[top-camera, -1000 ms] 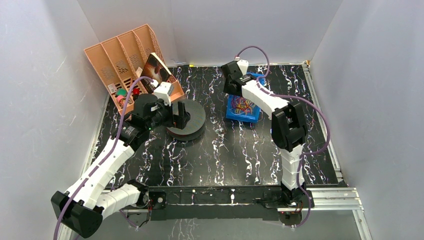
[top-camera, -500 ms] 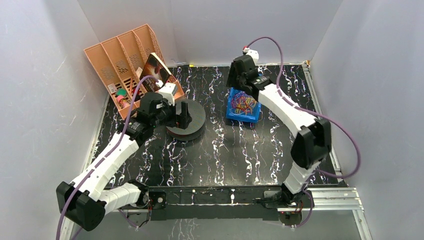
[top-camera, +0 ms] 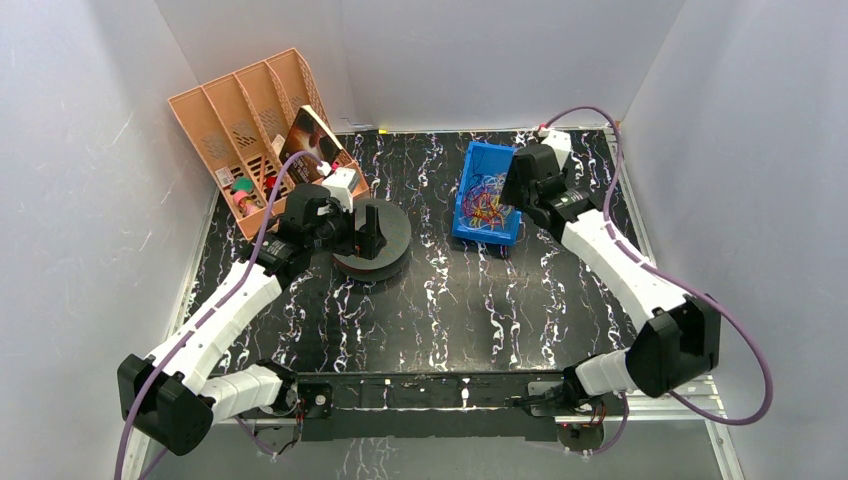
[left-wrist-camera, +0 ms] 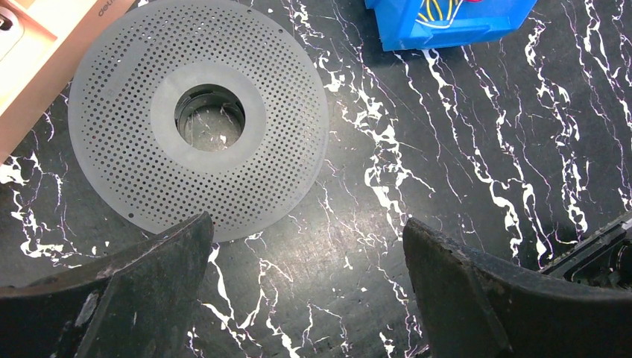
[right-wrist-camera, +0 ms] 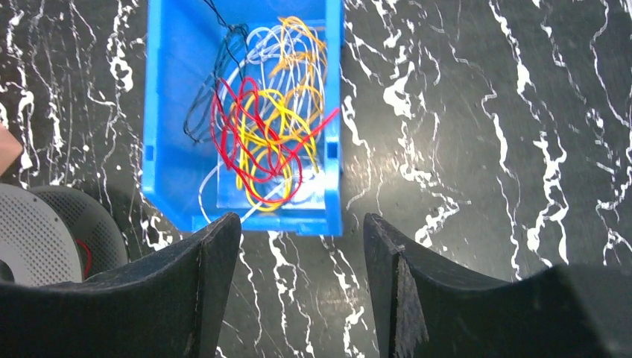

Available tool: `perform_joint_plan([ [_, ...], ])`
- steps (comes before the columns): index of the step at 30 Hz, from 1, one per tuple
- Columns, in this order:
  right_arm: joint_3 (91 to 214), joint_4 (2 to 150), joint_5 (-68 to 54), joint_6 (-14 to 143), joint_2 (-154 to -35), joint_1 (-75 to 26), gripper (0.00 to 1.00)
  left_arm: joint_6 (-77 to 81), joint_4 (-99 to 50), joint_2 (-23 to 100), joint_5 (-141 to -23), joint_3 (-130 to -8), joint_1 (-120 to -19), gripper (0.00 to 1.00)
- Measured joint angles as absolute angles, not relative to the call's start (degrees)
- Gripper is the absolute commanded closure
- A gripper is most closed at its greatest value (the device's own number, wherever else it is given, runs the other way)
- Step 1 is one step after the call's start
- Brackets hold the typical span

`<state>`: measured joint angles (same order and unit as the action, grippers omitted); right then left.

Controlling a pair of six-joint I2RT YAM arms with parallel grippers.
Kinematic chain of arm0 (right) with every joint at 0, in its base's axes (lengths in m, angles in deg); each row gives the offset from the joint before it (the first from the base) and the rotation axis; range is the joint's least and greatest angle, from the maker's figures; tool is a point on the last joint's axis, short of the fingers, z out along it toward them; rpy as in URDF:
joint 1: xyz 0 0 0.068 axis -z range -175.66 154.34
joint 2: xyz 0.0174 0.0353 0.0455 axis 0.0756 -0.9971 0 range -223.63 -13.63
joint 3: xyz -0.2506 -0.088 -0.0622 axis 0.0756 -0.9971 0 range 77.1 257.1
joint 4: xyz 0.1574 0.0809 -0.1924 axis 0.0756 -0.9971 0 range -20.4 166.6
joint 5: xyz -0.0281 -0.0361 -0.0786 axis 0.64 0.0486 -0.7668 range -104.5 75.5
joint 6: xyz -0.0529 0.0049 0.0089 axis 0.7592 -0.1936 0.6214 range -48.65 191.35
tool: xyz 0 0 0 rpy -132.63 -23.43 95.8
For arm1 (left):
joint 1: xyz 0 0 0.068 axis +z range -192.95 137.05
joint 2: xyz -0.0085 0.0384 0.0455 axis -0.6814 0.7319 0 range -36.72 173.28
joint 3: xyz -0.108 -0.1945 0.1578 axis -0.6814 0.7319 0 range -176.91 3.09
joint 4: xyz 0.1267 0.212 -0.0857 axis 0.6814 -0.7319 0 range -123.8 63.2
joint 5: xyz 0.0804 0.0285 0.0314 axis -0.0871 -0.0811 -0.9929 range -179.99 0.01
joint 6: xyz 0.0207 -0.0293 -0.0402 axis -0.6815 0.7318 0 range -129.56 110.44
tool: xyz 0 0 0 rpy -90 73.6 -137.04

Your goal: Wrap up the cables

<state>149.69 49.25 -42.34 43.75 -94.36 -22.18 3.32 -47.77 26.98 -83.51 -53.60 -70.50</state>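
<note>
The red cables [right-wrist-camera: 252, 138] lay in a loose tangle inside the blue bin [right-wrist-camera: 160, 112], mixed with yellow, white and black wires, at the far middle of the marbled black counter [top-camera: 470, 310]. The right hand [right-wrist-camera: 302, 239] hung over the counter just beside the bin's right side, its fingers spread wide and gripping nothing; from its wrist camera the bin sat just past the fingertips. The left hand [left-wrist-camera: 305, 246] was released too, with bare counter between its two dark fingers [left-wrist-camera: 141, 291]. The perforated black spool [left-wrist-camera: 253, 171] lay flat just ahead of it, well apart from the bin and next to the orange file rack [top-camera: 240, 110]. The left finger was not touching the spool's rim. A thin red line showed on the spool's side in the right wrist view.
</note>
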Motion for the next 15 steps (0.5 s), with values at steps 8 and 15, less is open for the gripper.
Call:
perform_joint_plan([
  [8,142.53,51.04,-38.67,36.67,-90.29,-22.08,0.36,3.52,-47.79,26.98,-83.12,-53.60,-70.50,0.02],
  [15,140.30,55.52,-35.28,28.89,-92.32,-22.14,0.39,3.56,-47.79,26.96,-82.96,-53.60,-70.50,0.02],
])
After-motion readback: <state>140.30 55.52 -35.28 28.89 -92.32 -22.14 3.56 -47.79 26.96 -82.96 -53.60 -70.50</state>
